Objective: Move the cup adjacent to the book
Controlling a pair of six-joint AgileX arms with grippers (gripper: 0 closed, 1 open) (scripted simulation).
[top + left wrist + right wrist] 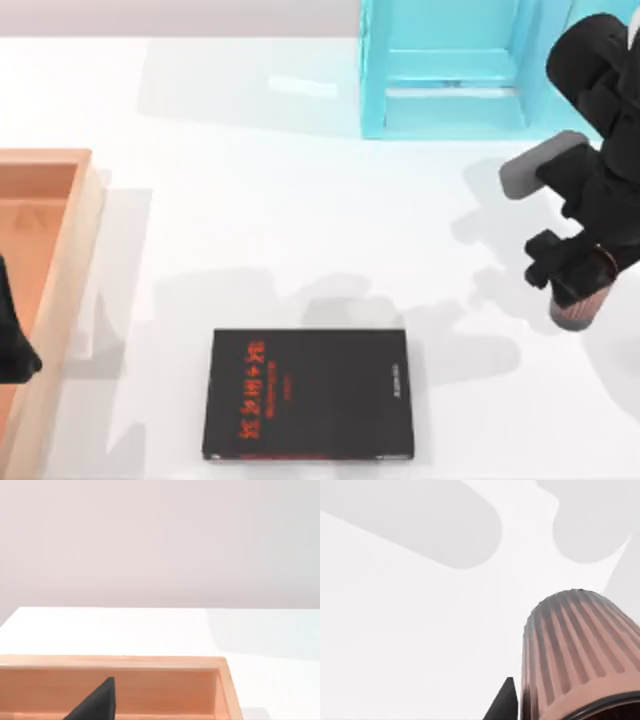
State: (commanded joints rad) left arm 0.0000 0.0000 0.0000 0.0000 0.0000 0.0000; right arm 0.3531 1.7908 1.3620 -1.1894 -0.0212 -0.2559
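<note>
The cup (577, 308), a small ribbed copper-brown tumbler, stands near the table's right edge. My right gripper (570, 280) comes down over its rim and is shut on it. In the right wrist view the cup (575, 655) is very close, with one dark fingertip (504, 702) against its side. The book (310, 395), flat and black with red characters, lies at the front middle of the table, well to the left of the cup. My left gripper (12, 350) is parked at the table's left edge over the wooden tray.
An orange-brown wooden tray (62, 250) runs along the left side; its rim (115, 662) fills the bottom of the left wrist view. A light blue open cabinet (450, 70) stands at the back, right of centre. Bare white table lies between cup and book.
</note>
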